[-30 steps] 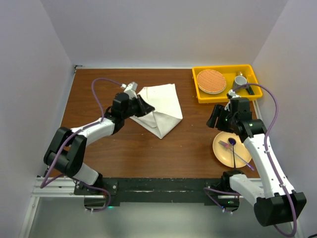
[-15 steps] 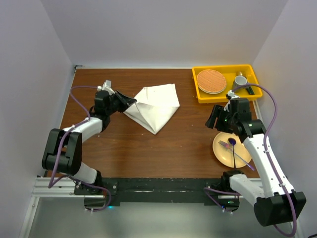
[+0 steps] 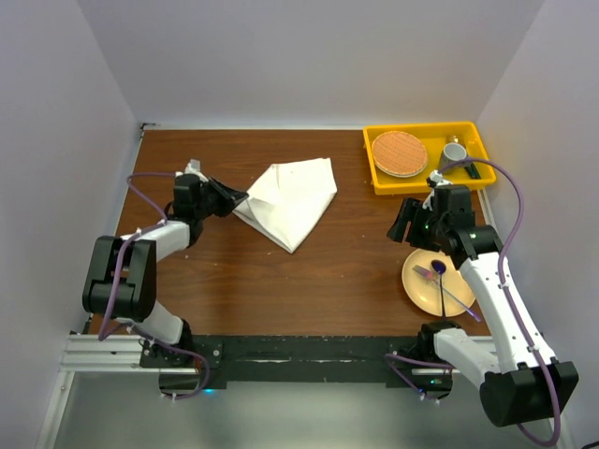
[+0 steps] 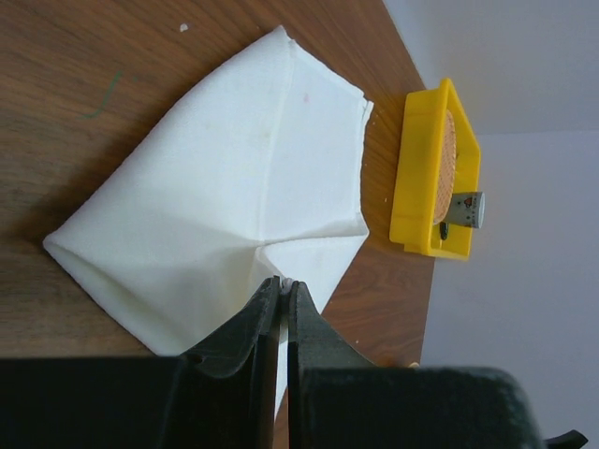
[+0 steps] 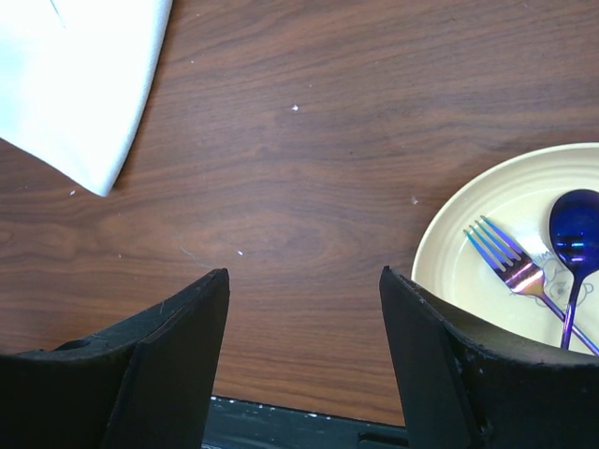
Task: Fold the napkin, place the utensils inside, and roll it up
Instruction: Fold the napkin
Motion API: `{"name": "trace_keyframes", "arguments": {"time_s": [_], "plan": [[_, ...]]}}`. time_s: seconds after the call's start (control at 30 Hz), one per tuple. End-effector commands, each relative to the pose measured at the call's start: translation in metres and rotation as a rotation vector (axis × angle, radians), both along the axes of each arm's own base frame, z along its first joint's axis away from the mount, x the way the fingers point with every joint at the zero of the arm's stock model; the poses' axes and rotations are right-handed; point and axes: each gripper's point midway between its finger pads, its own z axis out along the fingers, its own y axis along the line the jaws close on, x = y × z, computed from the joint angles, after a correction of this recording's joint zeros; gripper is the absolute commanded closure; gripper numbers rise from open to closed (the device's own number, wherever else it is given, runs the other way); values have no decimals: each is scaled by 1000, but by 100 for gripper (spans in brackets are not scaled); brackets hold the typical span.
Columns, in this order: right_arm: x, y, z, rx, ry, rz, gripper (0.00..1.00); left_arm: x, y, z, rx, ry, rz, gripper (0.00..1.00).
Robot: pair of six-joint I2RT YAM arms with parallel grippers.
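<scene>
Brown wood of the table (image 3: 281, 290) filled the middle of the top view, with pale walls around it. At upper centre lay the napkin (image 3: 288, 198), partly folded into a rough kite of overlapping flaps. Its left corner was pinched between the pressed-together tips of the left gripper (image 4: 282, 283). To fold well, I judged, that corner should travel low and meet the opposite edge squarely without dragging the whole cloth. The right gripper (image 5: 301, 277) hung spread over bare wood at lower right, near the plate (image 5: 468, 210) holding the shiny fork (image 5: 505, 262) and a blue spoon (image 5: 573, 232). How much cloth the tips held was hidden, and the fork's handle ran out of frame.
</scene>
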Motion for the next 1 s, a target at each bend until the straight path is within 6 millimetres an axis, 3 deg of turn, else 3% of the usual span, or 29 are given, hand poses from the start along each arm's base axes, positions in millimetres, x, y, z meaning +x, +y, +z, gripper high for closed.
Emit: {"name": "trace_keyframes", "arguments": {"time_s": [0.0, 0.4, 0.8, 0.9, 0.97], "plan": [[6, 6, 6, 27, -32, 24, 30, 16, 6, 1, -9, 0, 1, 100], [6, 8, 3, 34, -24, 34, 29, 34, 1, -12, -12, 5, -62, 100], [9, 11, 2, 44, -21, 45, 29, 44, 22, -15, 38, 14, -33, 100], [9, 11, 3, 46, -26, 46, 29, 46, 19, -16, 32, 36, -63, 100], [10, 11, 4, 47, -28, 46, 28, 45, 17, -30, 20, 88, -80, 100]]}}
